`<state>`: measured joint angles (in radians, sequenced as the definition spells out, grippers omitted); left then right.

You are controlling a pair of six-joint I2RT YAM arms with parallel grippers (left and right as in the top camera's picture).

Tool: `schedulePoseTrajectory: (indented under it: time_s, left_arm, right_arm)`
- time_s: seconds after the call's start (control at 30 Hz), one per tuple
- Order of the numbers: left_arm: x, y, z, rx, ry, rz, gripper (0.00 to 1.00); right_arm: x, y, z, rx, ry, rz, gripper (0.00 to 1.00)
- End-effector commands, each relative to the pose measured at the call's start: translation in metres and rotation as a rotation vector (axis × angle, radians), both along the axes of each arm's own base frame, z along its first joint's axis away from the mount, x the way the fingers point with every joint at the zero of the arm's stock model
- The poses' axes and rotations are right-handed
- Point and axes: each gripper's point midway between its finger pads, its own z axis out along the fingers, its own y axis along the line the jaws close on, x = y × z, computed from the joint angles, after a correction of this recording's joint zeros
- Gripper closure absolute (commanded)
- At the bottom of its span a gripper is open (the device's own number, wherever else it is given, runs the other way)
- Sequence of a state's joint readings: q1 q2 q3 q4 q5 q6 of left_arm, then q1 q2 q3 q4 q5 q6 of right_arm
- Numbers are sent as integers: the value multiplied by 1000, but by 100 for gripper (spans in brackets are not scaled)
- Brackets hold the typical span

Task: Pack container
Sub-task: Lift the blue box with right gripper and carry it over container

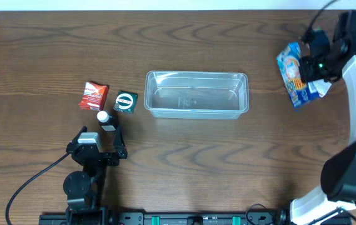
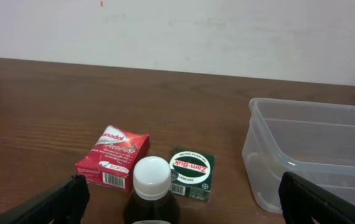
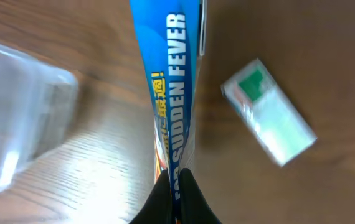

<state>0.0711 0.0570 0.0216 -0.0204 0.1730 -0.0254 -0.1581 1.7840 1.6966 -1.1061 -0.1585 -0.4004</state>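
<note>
**A:** What does the overhead view give that the wrist cameras cannot?

**B:** The whole layout. The container (image 1: 197,94) sits near the middle of the desk (image 1: 228,162), its long sides running left to right. To its left lie a red packet (image 1: 94,96) and a dark green box (image 1: 125,102), side by side. A bottle (image 1: 105,119) with a white cap stands just below them. The left tool (image 1: 100,139) is spread wide in front of that bottle, holding nothing. The right tool is far off at the desk's right edge, well apart from the container.

**A:** And the left wrist view?

**B:** Print. The green box reads "Zam-Buk", and the red packet carries white lettering and a barcode. One end wall of the container fills the right side.

**A:** The right wrist view?

**B:** The grip itself. The right tool (image 3: 177,194) is pinched closed on the edge of a blue packet (image 3: 171,81) with "SUDDEN FEVER" printed along it. A small white and green box (image 3: 269,112) shows just beside the packet. The packet is off the desk.

**A:** How does the container look?

**B:** It is clear plastic and rectangular, with rounded corners and a raised rim, open side up. The wood grain shows through its floor, and light glints along the walls. It is far larger than any packet.
</note>
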Motion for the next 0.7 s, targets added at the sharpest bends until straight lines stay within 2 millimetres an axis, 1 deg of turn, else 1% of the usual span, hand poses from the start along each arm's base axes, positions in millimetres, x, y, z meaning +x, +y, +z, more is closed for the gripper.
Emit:
schedulePoseTrajectory:
  time_s: [0.0, 0.13, 0.2, 0.27, 0.33, 0.47, 0.53, 0.67]
  left_arm:
    - [-1, -1, -17, -1, 52, -7, 2]
    - [-1, -1, -17, -1, 52, -7, 2]
    - [-1, -1, -17, -1, 52, -7, 2]
    - [-1, -1, -17, -1, 52, -7, 2]
    - [-1, -1, -17, -1, 52, -7, 2]
    - [-1, -1, -17, -1, 52, -7, 2]
    - [-1, -1, -17, -1, 52, -7, 2]
    - [-1, -1, -17, -1, 52, -7, 2]
  right_arm:
    - [3, 41, 61, -61, -172, 210, 99]
    - [-6, 90, 99, -161, -309, 494, 99]
    - [-13, 109, 111, -205, -360, 613, 99]
    - [-21, 128, 119, -226, -395, 709, 99]
    - [-29, 146, 120, -248, -408, 805, 99]
    - [-43, 171, 110, -267, -384, 951, 99]
    - [-47, 182, 105, -263, -369, 985, 99]
    - [-48, 197, 97, -272, -356, 1025, 99]
